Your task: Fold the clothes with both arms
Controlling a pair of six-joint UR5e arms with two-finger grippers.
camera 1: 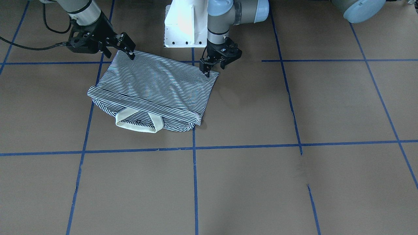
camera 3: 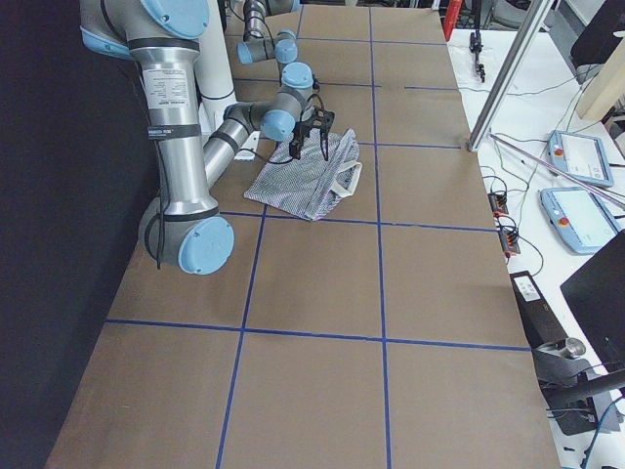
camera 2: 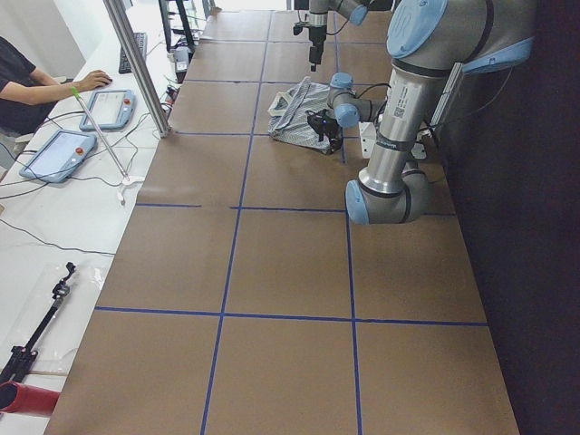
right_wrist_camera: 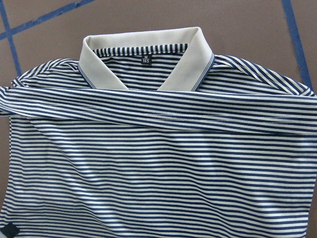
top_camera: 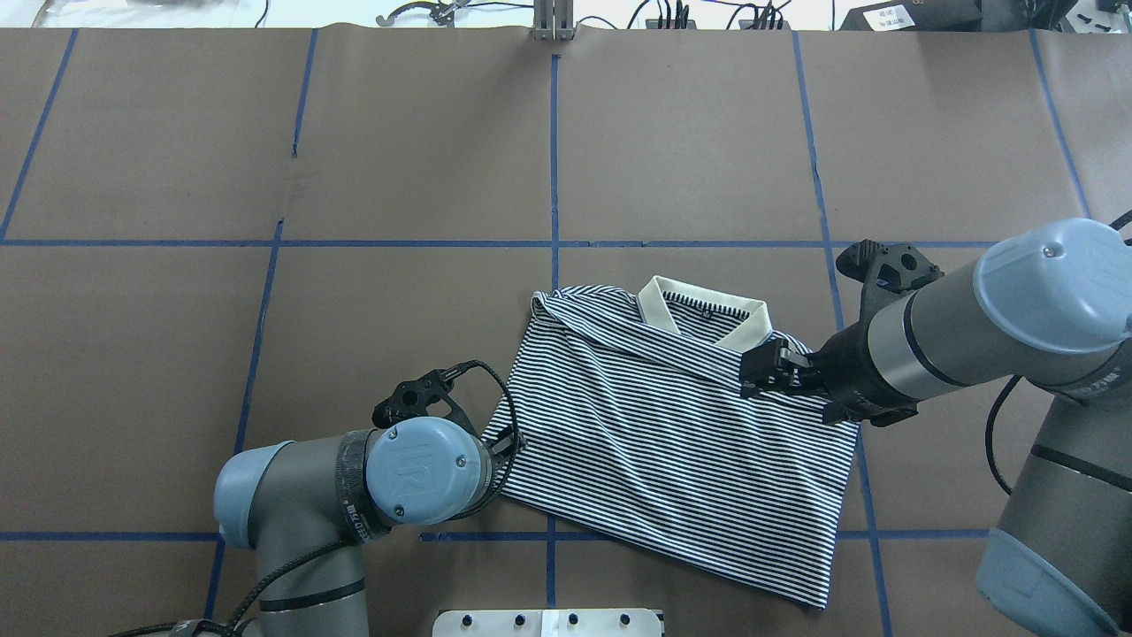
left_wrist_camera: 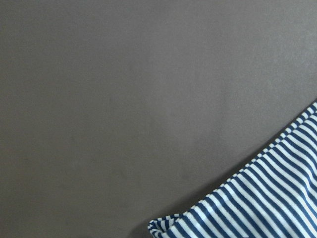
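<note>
On the surface (camera 1: 294, 107), the shirt (camera 1: 156, 88) may unfold if the left gripper (camera 1: 215, 69) and right gripper (camera 1: 119, 54), both apart, pinch one layer.

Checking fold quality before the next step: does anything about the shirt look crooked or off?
Yes. The striped polo shirt lies askew to the blue tape grid: its near edge runs diagonally, one corner jutting towards the robot. Diagonal creases cross the body below the cream collar. No damage shows.

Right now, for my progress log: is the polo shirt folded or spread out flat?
Folded. The polo shirt lies as a compact block, no sleeves out, a layer doubled across below the collar.
</note>
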